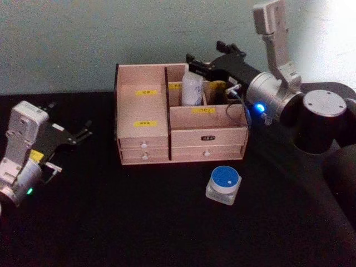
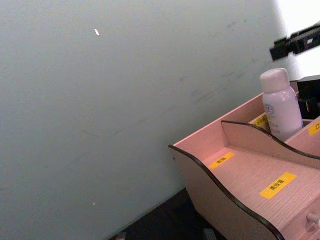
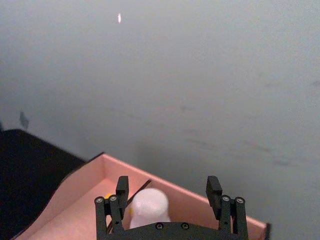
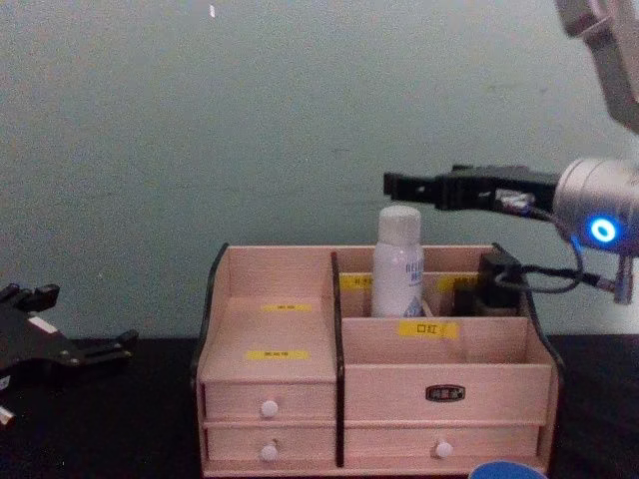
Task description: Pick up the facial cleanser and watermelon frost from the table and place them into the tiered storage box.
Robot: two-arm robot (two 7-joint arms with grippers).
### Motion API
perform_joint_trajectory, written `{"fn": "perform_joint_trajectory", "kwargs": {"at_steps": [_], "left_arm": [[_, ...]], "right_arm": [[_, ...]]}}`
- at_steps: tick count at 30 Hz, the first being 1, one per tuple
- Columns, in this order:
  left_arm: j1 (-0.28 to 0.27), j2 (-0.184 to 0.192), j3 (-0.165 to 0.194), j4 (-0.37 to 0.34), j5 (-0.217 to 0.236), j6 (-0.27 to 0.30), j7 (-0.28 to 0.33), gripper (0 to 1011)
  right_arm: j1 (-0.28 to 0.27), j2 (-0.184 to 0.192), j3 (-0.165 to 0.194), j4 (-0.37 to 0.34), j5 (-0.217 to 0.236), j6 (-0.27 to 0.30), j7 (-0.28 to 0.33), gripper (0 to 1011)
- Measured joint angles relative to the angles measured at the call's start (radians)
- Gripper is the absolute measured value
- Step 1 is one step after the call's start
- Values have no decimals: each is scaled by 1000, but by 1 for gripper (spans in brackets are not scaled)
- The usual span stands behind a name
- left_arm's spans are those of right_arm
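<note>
The tiered storage box (image 1: 143,119) stands mid-table, pinkish wood with yellow labels and white-knobbed drawers (image 4: 270,407). A white bottle with a rounded cap (image 1: 192,89), apparently the facial cleanser, stands upright in a rear compartment (image 4: 397,261) (image 2: 280,105). My right gripper (image 1: 203,58) hovers just above its cap (image 3: 149,204), open, fingers either side and not touching (image 4: 399,187) (image 3: 168,183). A squat jar with a blue lid (image 1: 224,182), apparently the watermelon frost, sits on the table in front of the box. My left gripper (image 1: 71,117) rests open at the far left (image 4: 80,319).
The black tabletop (image 1: 139,217) runs to a pale green wall close behind the box. The right arm's elbow and base (image 1: 320,119) fill the right side. The box's left compartments (image 2: 250,170) hold nothing.
</note>
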Motion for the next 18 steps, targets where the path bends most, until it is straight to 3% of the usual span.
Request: {"fn": "perform_joint_trajectory", "kwargs": {"at_steps": [7, 18], "left_arm": [[0, 0, 0, 0, 0, 0, 0, 1001], [0, 0, 0, 0, 0, 0, 0, 1001]], "right_arm": [[-40, 18, 37, -69, -10, -37, -59, 1000], [-120, 37, 131, -133, -54, -80, -164, 1000]]}}
